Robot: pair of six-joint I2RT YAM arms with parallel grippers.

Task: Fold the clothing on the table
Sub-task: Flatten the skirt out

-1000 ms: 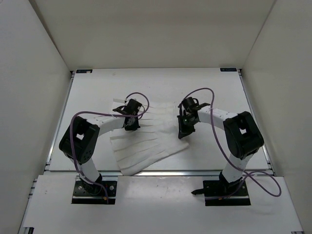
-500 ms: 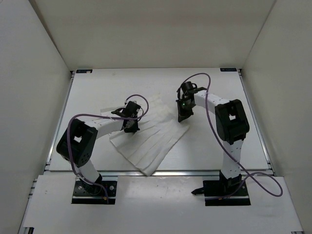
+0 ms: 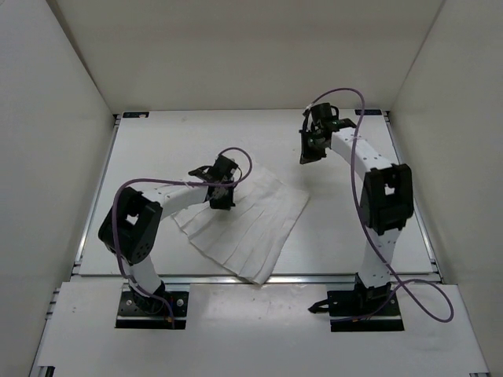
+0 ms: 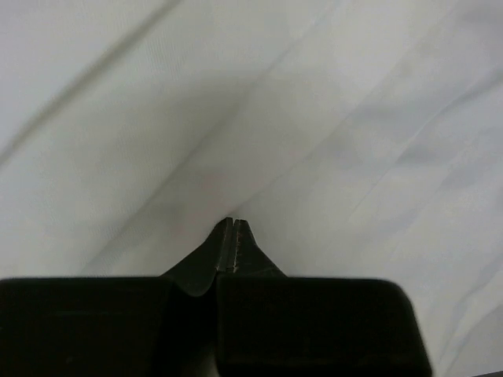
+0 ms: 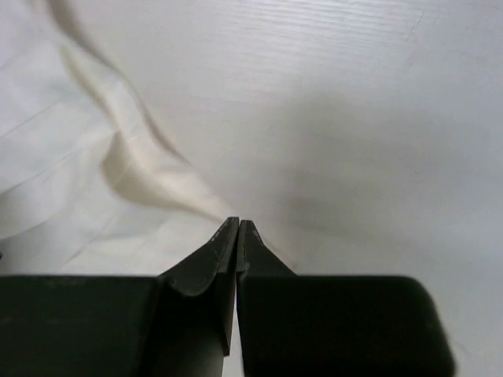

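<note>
Right hand moved away from clothing.

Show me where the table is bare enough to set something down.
Bare table: the far-left stretch between the clothing, the rail and the back wall; also between the clothing and the right arm. Crowded: the middle, where the left end effector meets the clothing.

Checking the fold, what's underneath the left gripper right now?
The clothing lies under the left gripper, its shut jaws pinching a raised ridge of fabric. The table directly below is covered by that fabric, so nothing beneath it can be seen.
</note>
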